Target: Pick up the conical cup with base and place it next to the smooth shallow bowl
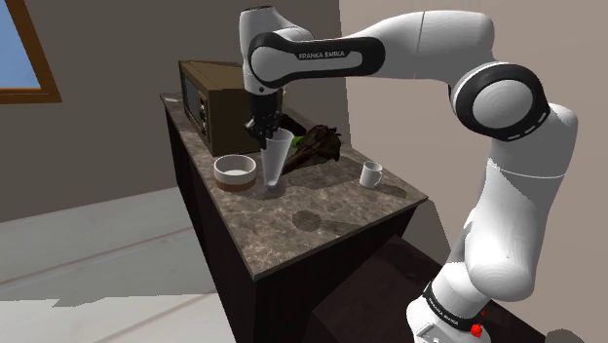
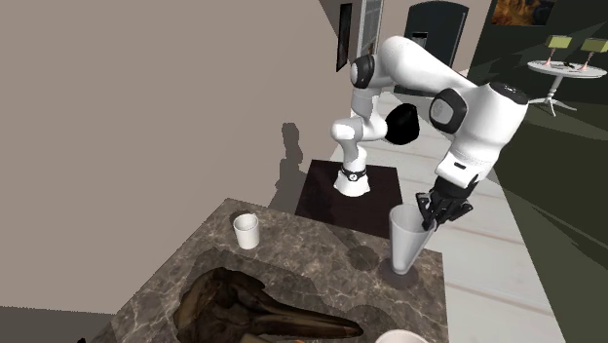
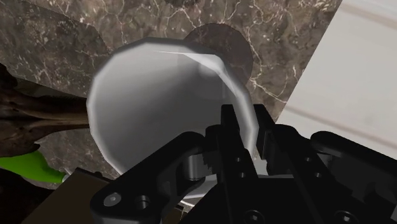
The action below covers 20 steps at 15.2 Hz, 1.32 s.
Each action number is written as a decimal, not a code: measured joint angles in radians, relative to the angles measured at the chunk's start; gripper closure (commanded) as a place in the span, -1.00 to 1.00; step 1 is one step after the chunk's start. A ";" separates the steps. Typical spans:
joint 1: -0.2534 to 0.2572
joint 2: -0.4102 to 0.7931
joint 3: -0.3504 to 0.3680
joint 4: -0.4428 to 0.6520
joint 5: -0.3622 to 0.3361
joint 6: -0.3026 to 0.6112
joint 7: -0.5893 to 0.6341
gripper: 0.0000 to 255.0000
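The claw (image 1: 265,129) is closed on the rim of the cup (image 1: 276,158), just left of centre in the shoulder view. In the wrist view its fingers (image 3: 233,127) pinch the cup's wall, one inside the mouth and one outside, so the claw (image 3: 249,130) is nearly closed, with only the wall's thickness between them. The cup (image 3: 159,102) looks pale and translucent, wide at the mouth and narrowing downward.

In the shoulder view the cup stands upright just right of the bowl (image 1: 235,170), close to it but not touching. Its foot is at or just above the table (image 1: 331,209); whether it actually rests there cannot be told. In the second exterior view the cup (image 2: 403,242) is at lower right, near the table's (image 2: 322,255) right edge, with the claw (image 2: 431,216) gripping its rim from the right.

A mug (image 1: 370,174) sits well to the right of the cup, a brown box (image 1: 219,102) stands behind the bowl, and a dark lump (image 1: 314,144) lies behind the cup.

The step in hand appears to be the placing: the cup is carried and already beside the bowl. The next move probably calls for lowering until the foot is flat on the table, opening the claw just enough to free the wall, then lifting straight up. The narrow foot and tall body make tipping the likely risk, as does the inner finger catching the rim.
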 measured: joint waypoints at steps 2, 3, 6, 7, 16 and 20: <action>0.000 -0.003 0.000 -0.031 -0.001 0.027 0.005 1.00; -0.001 -0.004 0.000 -0.047 -0.001 0.042 0.007 1.00; -0.002 -0.001 -0.001 -0.081 -0.003 0.079 0.011 1.00; -0.002 0.003 -0.001 -0.090 -0.004 0.092 0.013 1.00; -0.005 0.024 -0.004 -0.180 -0.012 0.203 0.030 1.00; -0.004 0.026 -0.004 -0.192 -0.014 0.216 0.034 1.00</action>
